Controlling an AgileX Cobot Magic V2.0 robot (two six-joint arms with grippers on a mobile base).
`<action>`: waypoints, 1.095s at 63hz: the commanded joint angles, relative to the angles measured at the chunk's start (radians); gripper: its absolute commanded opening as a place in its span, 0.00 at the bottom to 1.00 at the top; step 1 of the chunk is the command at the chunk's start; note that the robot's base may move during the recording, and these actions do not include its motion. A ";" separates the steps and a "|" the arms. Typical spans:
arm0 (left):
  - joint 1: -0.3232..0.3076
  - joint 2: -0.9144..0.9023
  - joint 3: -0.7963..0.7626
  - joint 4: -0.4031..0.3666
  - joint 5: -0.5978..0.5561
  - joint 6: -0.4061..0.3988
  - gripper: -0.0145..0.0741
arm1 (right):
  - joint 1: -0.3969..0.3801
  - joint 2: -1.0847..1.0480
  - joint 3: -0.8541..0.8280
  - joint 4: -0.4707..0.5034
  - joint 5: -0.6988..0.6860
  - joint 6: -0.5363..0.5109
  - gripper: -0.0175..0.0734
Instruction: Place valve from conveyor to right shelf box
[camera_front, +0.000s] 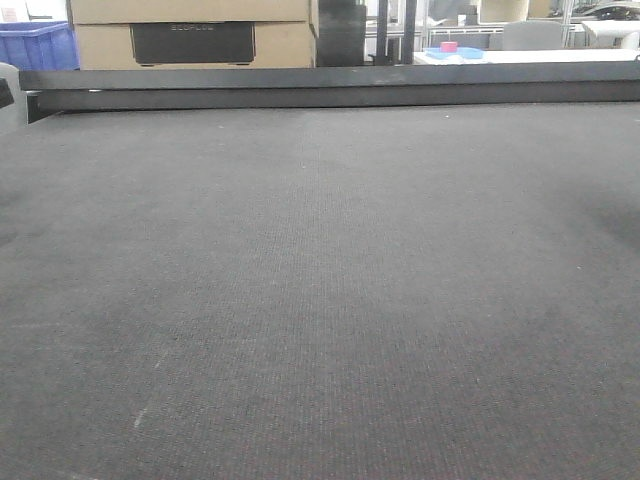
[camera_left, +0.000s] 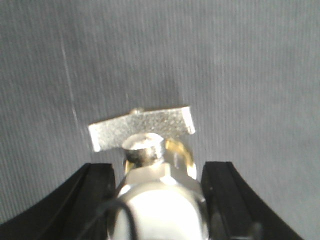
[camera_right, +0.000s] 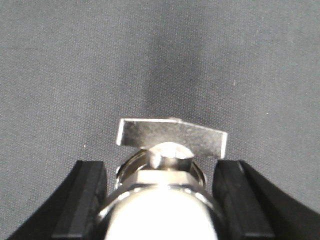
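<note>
The conveyor (camera_front: 320, 300) is a wide dark grey woven belt with a black rail (camera_front: 330, 88) along its far edge; no valve or gripper shows in the front view. In the left wrist view my left gripper (camera_left: 157, 167) is shut on a shiny metal valve (camera_left: 150, 150), whose flat T-handle points away, with the belt (camera_left: 225, 60) behind it. In the right wrist view my right gripper (camera_right: 159, 165) is shut on a second silver valve (camera_right: 170, 137), its black fingers (camera_right: 90, 200) tight against the body, with the belt (camera_right: 60, 60) behind. The shelf box is out of view.
Beyond the rail stand a cardboard box (camera_front: 190, 35), a blue crate (camera_front: 35, 45) at the far left, and a white table with a blue dish holding a pink item (camera_front: 452, 50) at the far right.
</note>
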 joint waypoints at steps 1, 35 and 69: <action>-0.001 -0.079 -0.008 -0.009 0.007 -0.005 0.04 | -0.004 -0.032 -0.004 0.001 -0.019 -0.006 0.02; -0.001 -0.446 -0.136 -0.007 0.007 -0.037 0.04 | -0.004 -0.109 -0.278 0.001 0.112 -0.006 0.02; -0.001 -0.558 -0.206 -0.007 0.007 -0.037 0.04 | -0.004 -0.163 -0.469 0.014 0.146 -0.006 0.02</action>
